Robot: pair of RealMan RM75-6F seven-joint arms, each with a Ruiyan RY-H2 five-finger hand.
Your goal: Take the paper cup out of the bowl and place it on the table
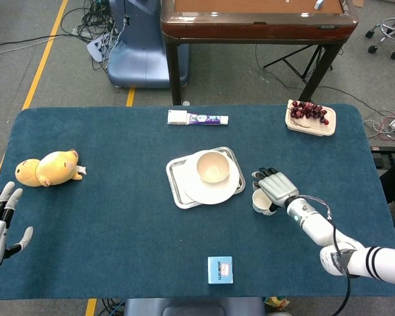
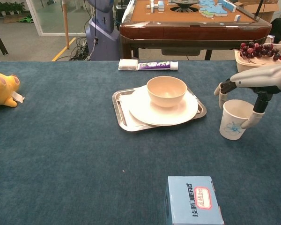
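The white paper cup [image 2: 234, 121] with a blue print stands upright on the blue table cloth, just right of the metal tray [image 2: 121, 110]. My right hand [image 2: 257, 80] arches over the cup, thumb against its right side and fingers [image 2: 220, 90] at its left rim, still holding it. In the head view the cup [image 1: 261, 203] peeks out from under that hand [image 1: 276, 187]. The cream bowl [image 1: 212, 167] sits empty on a white plate [image 2: 163, 111] on the tray. My left hand [image 1: 0, 220] hovers open at the table's left front corner, far from all of this.
A yellow plush toy [image 1: 49, 168] lies at the left. A blue box [image 1: 220, 270] stands near the front edge. A toothpaste pack [image 1: 197, 118] lies at the back middle, and a tray of grapes [image 1: 310, 117] at the back right.
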